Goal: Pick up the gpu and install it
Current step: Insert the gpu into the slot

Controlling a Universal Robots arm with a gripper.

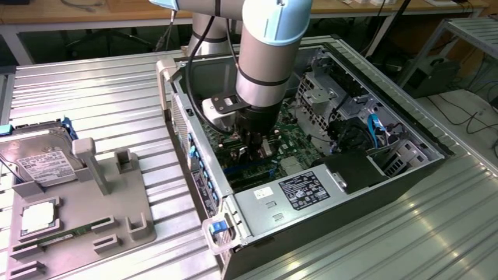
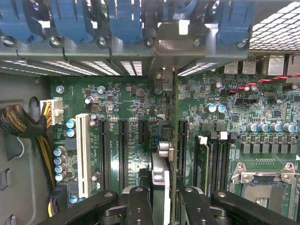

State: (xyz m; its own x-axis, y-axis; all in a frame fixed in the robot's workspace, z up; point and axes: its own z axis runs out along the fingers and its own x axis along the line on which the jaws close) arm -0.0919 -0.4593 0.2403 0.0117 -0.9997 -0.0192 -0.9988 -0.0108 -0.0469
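Green gpu (image 2: 174, 154) clamped over motherboard (image 2: 126, 98).

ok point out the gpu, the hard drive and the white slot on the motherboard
gpu (image 2: 164, 159), wrist view, edge-on card with its bracket.
hard drive (image 1: 43, 160), exterior view, white label on top.
white slot (image 2: 83, 154), wrist view, middle of its length.

A thick silver arm (image 1: 260, 64) was seen, capped in pale blue at its joints and ringed by a thin black band. A black cable was run alongside it. Above the computer case (image 1: 257, 233), a black gripper (image 1: 253, 146) (two dark fingers (image 2: 138, 206), rounded pivots) was fitted.
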